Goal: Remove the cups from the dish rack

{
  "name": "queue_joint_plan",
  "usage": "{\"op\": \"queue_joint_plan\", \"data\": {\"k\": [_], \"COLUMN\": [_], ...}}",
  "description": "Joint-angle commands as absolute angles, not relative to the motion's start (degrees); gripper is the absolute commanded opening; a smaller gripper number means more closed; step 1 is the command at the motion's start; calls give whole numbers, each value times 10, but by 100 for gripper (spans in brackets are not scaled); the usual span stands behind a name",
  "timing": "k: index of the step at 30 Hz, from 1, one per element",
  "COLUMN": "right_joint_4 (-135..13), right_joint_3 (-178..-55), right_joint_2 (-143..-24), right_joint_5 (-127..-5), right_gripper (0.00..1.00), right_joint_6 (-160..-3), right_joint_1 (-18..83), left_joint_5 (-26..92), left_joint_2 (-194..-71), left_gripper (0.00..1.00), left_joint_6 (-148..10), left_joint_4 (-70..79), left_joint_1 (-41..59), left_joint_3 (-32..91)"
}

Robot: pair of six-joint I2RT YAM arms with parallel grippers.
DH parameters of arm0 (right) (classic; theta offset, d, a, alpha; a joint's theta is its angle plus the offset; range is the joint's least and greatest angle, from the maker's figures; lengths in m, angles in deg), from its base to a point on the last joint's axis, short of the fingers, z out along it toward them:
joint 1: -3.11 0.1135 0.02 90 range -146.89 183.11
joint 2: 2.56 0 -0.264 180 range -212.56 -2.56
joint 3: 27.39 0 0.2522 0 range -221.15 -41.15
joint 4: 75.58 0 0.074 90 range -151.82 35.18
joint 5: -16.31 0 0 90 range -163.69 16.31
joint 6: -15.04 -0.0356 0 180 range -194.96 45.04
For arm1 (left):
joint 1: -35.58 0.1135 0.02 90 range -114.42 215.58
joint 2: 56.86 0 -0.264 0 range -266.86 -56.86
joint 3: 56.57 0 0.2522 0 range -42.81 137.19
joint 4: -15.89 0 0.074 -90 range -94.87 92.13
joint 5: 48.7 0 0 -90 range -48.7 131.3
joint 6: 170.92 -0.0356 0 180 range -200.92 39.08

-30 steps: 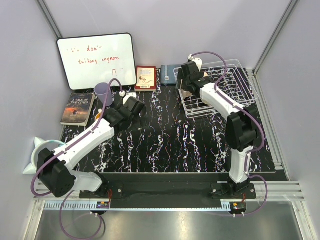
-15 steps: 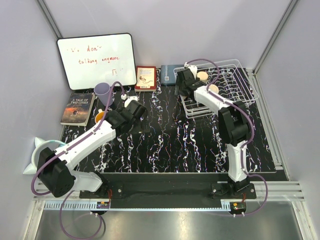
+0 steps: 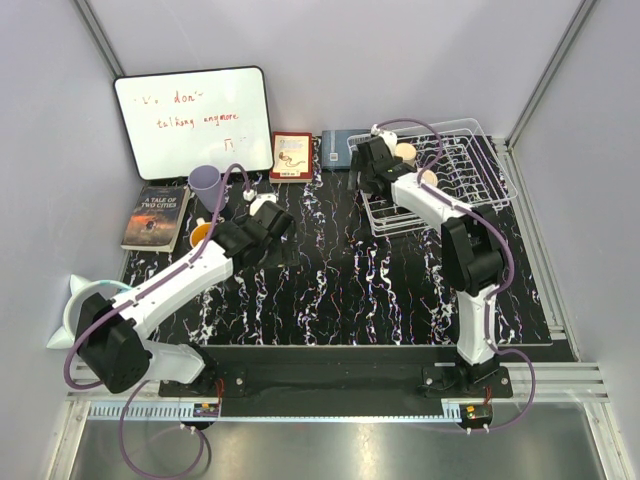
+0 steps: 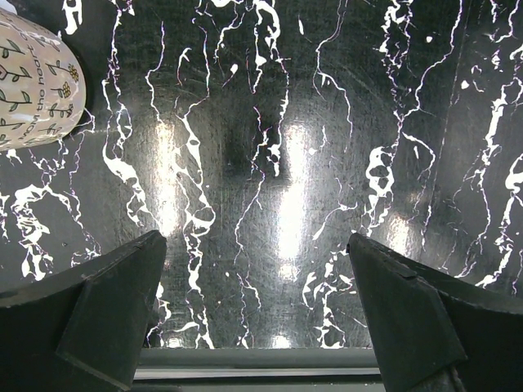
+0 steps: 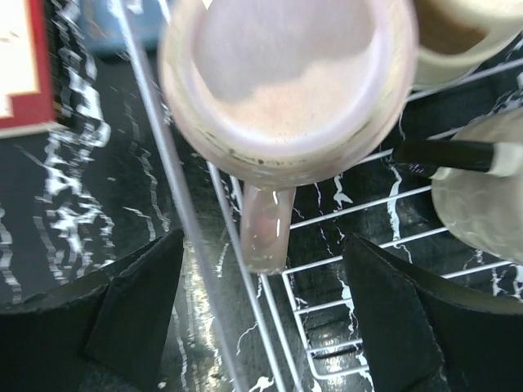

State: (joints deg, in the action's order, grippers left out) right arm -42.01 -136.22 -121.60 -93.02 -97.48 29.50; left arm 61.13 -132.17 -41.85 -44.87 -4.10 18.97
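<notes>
The white wire dish rack [image 3: 478, 172] stands at the back right. Two cream cups [image 3: 405, 151] show in it. My right gripper [image 3: 370, 178] hangs open over the rack's left rim. In the right wrist view a pale pink translucent cup [image 5: 286, 82] fills the top. Its handle [image 5: 265, 229] points down between my open right gripper [image 5: 263, 242] fingers, touching neither. A cream cup [image 5: 466, 33] and a frosted tumbler [image 5: 482, 204] sit beside it. My left gripper [image 3: 282, 232] is open and empty over the mat [image 4: 270, 147]. Lavender [image 3: 207, 185] and orange-inside [image 3: 200, 235] cups stand left of it.
A patterned cream cup [image 4: 33, 82] lies at the left wrist view's top-left corner. A whiteboard [image 3: 192, 120], a red book [image 3: 291, 156] and a blue box [image 3: 336, 150] line the back. A dark book [image 3: 157, 217] lies at the left.
My right gripper has moved down over the rack's left rim. The left arm has barely moved, still open.
</notes>
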Motion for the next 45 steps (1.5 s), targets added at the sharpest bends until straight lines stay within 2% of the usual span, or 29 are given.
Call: {"op": "queue_joint_plan", "data": {"k": [1,11,18,28,31,36,40,42,43,45], "right_joint_4": [-435,-425,-425,-426,-426,-425,-423,-423,-423,-421], "right_joint_3": [-1372,-1370,-1391,-1417,-1418,-1415,-1408,-1406,-1405,-1404], "right_joint_2": [-1140,-1139,-1188,-1236,-1250,-1265,-1277,-1279,-1281,-1280], "right_joint_5": [-936,-972,-1007,-993,-991,-986,-981,-979,-977,-971], "right_gripper": [87,84,70,68,65,53,50,43,26,5], "right_joint_6": [-970,-947,-938,-950,-949,-946,-950,-952,-952,-954], "right_joint_1": [293,292,286,286,285,285,284,283,283,282], "left_joint_5": [615,609,613,625,623,620,619,620,620,620], "left_joint_2": [-1338,-1355,-1351,-1354,-1360,-1367,-1370,-1370,-1370,-1370], "left_gripper": [99,99,99,99,99,99,99,99,99,99], "left_joint_6": [-421,-427,-433,-444,-446,-444,-443,-443,-443,-443], "left_joint_4": [-431,-427,-428,-432,-431,-430,-430,-431,-430,-430], "left_joint_1": [-42,-43,-43,-43,-43,-44,-43,-43,-43,-43], "left_joint_3": [205,218,213,213,216,214,212,212,212,212]}}
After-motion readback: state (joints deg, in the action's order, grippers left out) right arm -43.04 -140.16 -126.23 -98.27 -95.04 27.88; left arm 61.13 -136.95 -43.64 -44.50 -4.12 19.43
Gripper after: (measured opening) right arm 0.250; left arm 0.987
